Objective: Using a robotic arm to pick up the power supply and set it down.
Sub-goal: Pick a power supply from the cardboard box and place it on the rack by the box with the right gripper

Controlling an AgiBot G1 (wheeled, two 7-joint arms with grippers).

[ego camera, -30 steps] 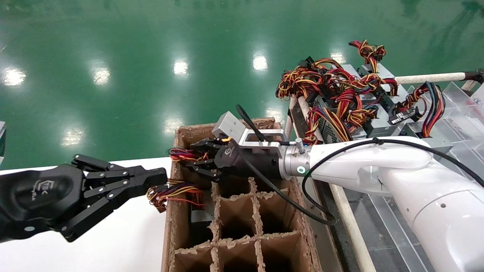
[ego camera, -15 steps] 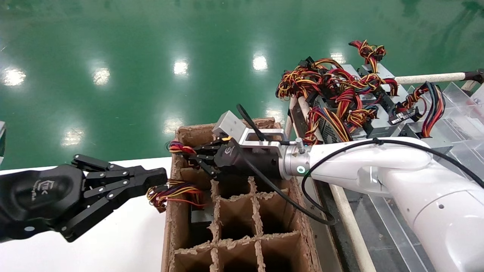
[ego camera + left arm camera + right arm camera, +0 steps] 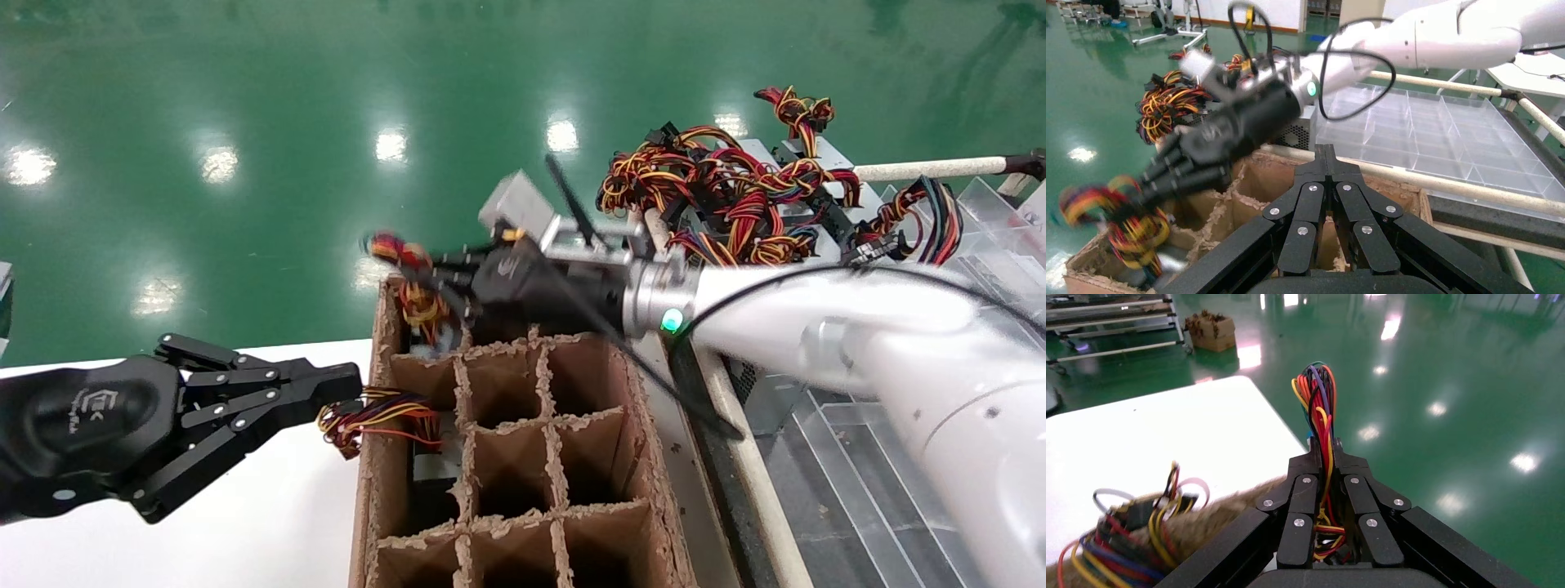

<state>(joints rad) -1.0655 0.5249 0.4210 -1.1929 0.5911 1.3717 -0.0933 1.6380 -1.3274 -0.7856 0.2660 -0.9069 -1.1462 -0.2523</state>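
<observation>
Right gripper at frame centre, clenched on wires of power supply, dangling over top-left cell of cardboard box. Left gripper lower left over white table, closed, grasping nothing.

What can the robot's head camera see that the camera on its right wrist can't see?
Of the two, only the head view shows the cells of the cardboard box, the pile of other power supplies on the rack, and the parked left gripper.

Only the right wrist view shows the wires pinched between the fingers up close, and a small brown box far off on the floor.

Both show the right gripper, the white table and the green floor.
</observation>
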